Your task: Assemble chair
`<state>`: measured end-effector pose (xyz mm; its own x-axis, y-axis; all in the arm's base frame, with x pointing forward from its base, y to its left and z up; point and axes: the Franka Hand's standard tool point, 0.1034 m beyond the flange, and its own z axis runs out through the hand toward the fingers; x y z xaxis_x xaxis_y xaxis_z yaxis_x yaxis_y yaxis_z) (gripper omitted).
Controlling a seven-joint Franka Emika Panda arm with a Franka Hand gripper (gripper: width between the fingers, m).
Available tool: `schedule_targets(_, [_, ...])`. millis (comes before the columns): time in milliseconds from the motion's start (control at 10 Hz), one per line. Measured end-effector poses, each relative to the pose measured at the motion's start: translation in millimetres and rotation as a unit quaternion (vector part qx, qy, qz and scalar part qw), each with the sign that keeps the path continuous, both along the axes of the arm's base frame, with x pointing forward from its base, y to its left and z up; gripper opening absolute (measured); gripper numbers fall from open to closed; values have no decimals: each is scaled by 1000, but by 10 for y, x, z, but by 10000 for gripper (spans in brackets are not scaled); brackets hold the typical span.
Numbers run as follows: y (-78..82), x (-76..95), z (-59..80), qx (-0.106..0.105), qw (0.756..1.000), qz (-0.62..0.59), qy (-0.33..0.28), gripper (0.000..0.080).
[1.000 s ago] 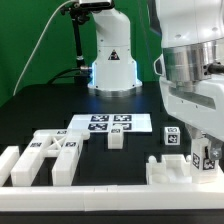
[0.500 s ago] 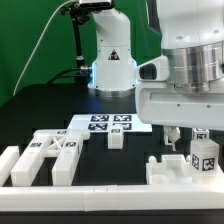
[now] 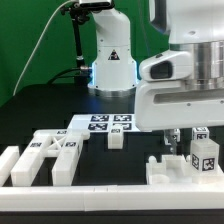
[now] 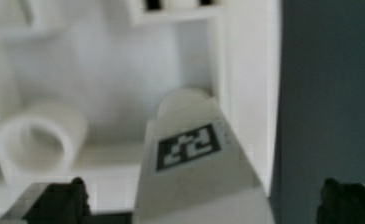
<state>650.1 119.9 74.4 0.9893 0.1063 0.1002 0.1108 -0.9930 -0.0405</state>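
The chair is in loose white tagged pieces. In the exterior view a tagged block (image 3: 205, 157) stands upright on a wide notched piece (image 3: 172, 174) at the front right. My gripper (image 3: 184, 137) hangs just above and behind them, jaws open. In the wrist view a tapered white piece with a tag (image 4: 204, 150) lies between my two dark fingertips (image 4: 65, 200) without touching either, over a white part with a round socket (image 4: 40, 140). More chair pieces (image 3: 48, 155) lie at the front left, and a small block (image 3: 116, 138) sits mid-table.
The marker board (image 3: 108, 124) lies flat at the table's middle, in front of the robot base (image 3: 112, 60). A low white border rail (image 3: 100, 190) runs along the front edge. The table top is black with a green backdrop.
The wrist has turned in place over the right-hand pieces. The tagged block now stands free of the hand; other pieces have not moved.
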Motion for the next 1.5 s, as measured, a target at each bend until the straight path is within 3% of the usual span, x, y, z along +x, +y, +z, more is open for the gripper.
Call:
schedule_targets(100, [11, 14, 9, -4, 999, 49, -6, 649])
schedule_targets(200, [16, 12, 7, 2, 1000, 7, -4, 649])
schedule_targets(300, [9, 13, 7, 0, 1000, 11, -4, 548])
schedule_targets(400, [9, 13, 7, 1, 1000, 8, -4, 548])
schedule_targets(500, [18, 12, 7, 7, 999, -44, -1, 346])
schedule_targets(600, [8, 12, 6, 11, 997, -81, 1, 287])
schedule_targets(800, [-2, 16, 6, 18, 988, -155, 5, 287])
schedule_targets(1300, [-35, 20, 12, 40, 923, -381, 16, 287])
schedule_targets(1500, [-43, -8, 32, 47, 848, -525, 51, 287])
